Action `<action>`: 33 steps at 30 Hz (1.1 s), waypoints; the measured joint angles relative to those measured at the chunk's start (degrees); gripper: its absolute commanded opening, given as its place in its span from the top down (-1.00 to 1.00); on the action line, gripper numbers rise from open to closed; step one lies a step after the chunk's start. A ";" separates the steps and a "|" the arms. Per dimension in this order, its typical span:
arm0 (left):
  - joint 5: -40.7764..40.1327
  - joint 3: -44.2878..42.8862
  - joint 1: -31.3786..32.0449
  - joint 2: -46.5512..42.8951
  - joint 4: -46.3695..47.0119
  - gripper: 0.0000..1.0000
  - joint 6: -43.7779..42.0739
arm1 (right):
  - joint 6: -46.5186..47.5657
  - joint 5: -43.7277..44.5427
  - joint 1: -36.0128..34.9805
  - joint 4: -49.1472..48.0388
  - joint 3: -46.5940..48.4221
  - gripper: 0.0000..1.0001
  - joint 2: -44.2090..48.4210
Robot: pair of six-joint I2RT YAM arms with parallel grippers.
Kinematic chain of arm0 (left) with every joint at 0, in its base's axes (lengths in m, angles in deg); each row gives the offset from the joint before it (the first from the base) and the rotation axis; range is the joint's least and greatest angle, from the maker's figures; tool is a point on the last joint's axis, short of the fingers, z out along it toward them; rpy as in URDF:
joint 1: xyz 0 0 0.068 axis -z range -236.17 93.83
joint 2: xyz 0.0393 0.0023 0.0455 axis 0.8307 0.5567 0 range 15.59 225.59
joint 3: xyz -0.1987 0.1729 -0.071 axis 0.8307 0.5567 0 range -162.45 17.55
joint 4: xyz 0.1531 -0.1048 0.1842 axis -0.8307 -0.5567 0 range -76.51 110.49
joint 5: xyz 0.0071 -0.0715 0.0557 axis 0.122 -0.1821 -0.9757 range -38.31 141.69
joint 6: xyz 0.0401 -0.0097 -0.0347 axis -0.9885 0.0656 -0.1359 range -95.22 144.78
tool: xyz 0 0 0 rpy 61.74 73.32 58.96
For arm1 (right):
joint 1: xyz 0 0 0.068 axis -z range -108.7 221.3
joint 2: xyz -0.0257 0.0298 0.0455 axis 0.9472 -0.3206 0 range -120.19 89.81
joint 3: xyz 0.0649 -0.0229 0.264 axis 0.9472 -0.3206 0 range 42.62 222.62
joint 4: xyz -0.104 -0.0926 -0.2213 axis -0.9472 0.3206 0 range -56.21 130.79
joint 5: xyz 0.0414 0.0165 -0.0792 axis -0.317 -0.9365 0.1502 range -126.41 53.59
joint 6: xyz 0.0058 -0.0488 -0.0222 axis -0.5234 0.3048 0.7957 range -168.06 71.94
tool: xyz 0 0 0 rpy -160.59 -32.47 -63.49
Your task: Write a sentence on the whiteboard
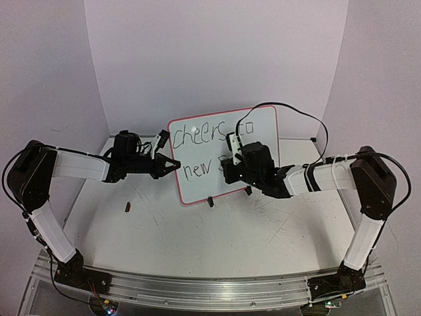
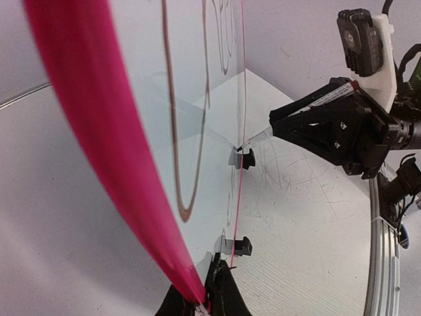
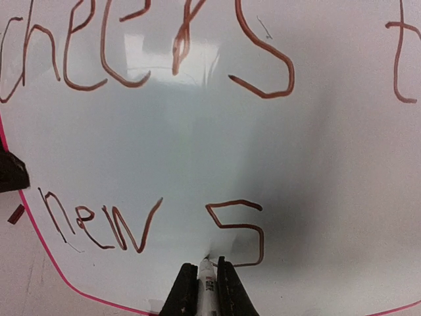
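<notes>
The whiteboard (image 1: pixel 197 187) stands upright on the table, white with a red-pink rim. My left gripper (image 1: pixel 172 164) is shut on its left edge; in the left wrist view the jaws (image 2: pixel 207 299) pinch the rim (image 2: pixel 99 131). The sentence (image 1: pixel 200 135) reads "cheers to" above "new s" in dark strokes. My right gripper (image 1: pixel 230 158) is shut on a white marker (image 3: pixel 208 289). The marker's tip touches the whiteboard (image 3: pixel 197 145) at the lower left end of the "s" (image 3: pixel 240 225). The right gripper (image 2: pixel 276 125) also shows across the board from the left wrist.
Two black clip feet (image 1: pixel 210 202) (image 1: pixel 248 191) hold the board up. A small dark brown cap-like piece (image 1: pixel 127 208) lies on the scuffed table left of the board. A black cable (image 1: pixel 296 112) loops above the right arm. White walls close in behind and at both sides.
</notes>
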 measured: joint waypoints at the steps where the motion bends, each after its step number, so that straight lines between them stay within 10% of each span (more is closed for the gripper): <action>1: 0.05 -0.01 0.01 0.00 0.03 1.00 -0.03 | -0.08 -0.12 -0.12 -0.15 0.27 1.00 0.03; 33: 0.36 -0.31 0.04 0.00 -0.15 1.00 -0.33 | 3.93 1.41 4.66 -0.51 2.48 1.00 3.92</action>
